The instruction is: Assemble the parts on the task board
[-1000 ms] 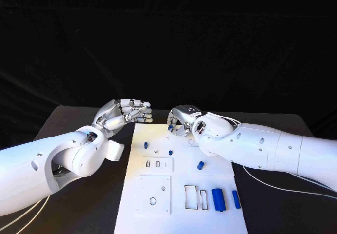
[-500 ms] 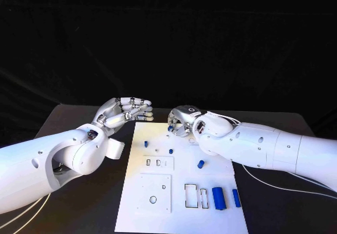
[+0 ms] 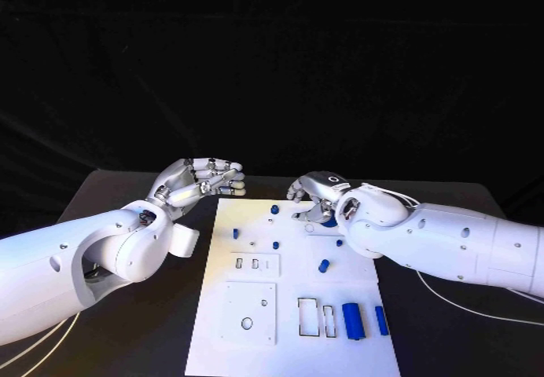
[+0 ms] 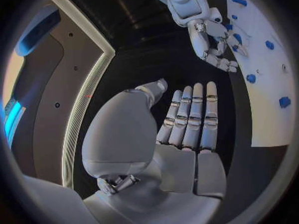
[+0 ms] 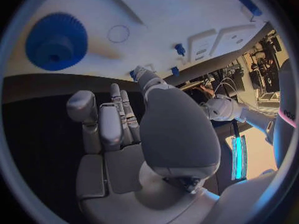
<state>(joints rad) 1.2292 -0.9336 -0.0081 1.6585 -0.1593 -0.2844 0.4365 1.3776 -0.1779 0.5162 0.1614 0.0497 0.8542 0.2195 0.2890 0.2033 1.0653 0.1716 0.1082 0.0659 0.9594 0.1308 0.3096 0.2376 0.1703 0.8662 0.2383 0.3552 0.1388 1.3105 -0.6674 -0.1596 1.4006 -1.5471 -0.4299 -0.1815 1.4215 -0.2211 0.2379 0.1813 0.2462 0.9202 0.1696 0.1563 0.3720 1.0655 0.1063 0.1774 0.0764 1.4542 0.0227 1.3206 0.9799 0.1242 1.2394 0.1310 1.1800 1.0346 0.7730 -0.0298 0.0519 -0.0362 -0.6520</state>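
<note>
The white task board [image 3: 284, 298] lies in the middle of the table. My right hand [image 3: 323, 196] hovers over its far right corner, fingers apart and holding nothing. A blue gear [image 5: 56, 41] lies flat on the board behind the thumb, and it is partly hidden under the hand [image 3: 330, 223]. A small blue peg [image 3: 274, 209] stands near the far edge. My left hand [image 3: 204, 179] floats off the board's far left corner with straight fingers [image 4: 193, 119] and nothing in it. Other blue pegs [image 3: 236, 232] [image 3: 323, 265] stand further in.
Two blue cylinders [image 3: 353, 320] [image 3: 381, 320] lie at the board's near right beside rectangular slots [image 3: 308, 316]. Two white raised plates [image 3: 255, 264] [image 3: 249, 312] sit on the left half. The black table [image 3: 125, 196] extends on both sides of the board.
My right hand has shifted to the right along the board's far edge, uncovering the small peg there. The left hand has hardly moved.
</note>
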